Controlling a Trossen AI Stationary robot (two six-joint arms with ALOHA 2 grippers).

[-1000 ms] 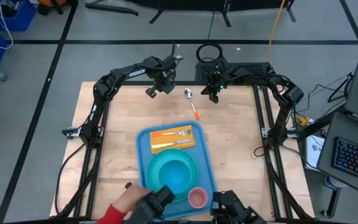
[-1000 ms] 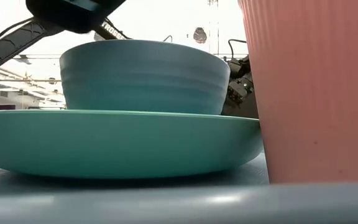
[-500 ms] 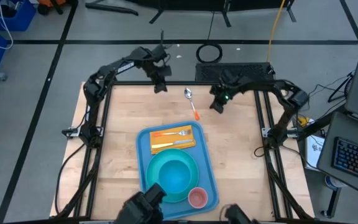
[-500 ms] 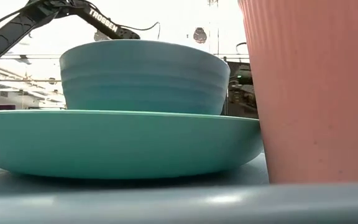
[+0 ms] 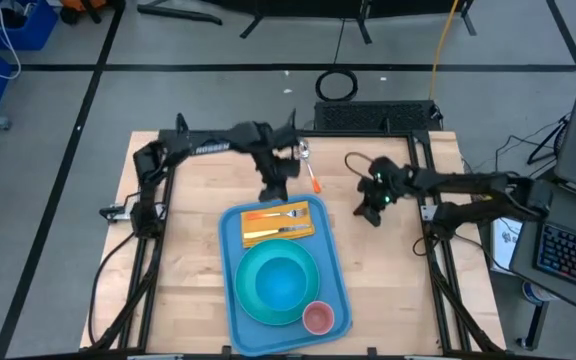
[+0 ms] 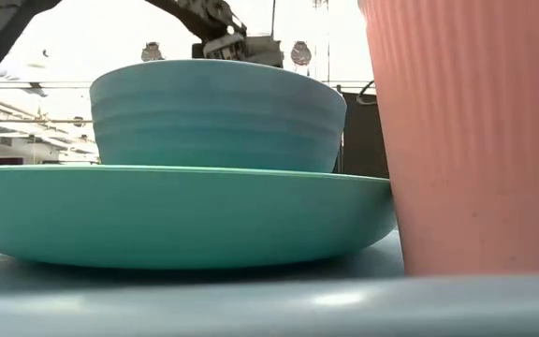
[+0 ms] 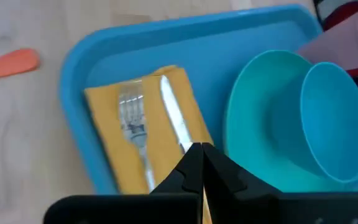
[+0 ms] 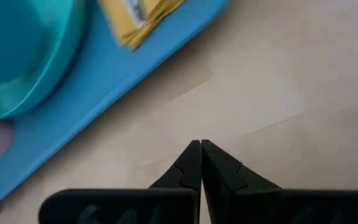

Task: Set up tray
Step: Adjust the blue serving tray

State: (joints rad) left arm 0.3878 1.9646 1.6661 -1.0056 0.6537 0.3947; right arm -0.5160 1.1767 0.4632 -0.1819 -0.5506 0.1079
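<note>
The light-blue tray [image 5: 334, 262] lies lengthwise on the wooden table. On it are a yellow napkin [image 5: 264, 235] bearing a fork [image 7: 131, 118] and a knife [image 7: 176, 121], a turquoise plate [image 5: 250, 290] with a bowl [image 5: 283, 283] on it, and a pink cup [image 5: 317, 318]. A spoon with an orange handle [image 5: 311, 170] lies on the wood just beyond the tray's far edge. My left gripper [image 5: 274, 192] is shut and hovers over the tray's far edge. My right gripper [image 5: 370, 213] is shut above bare wood to the right of the tray.
Bare wood [image 5: 183, 240] stretches to the left of the tray, and more lies to its right [image 5: 388, 270]. The arms' dark frames [image 5: 148, 215] run along both side edges of the table. In the low view the cup [image 6: 471, 136] and bowl [image 6: 218, 117] fill the foreground.
My left gripper has swung from the table's far edge toward the tray, rolling as it went. My right gripper has gone from the far edge toward the right and near side, sinking a little. A person's hand at the tray's near left corner has left the view.
</note>
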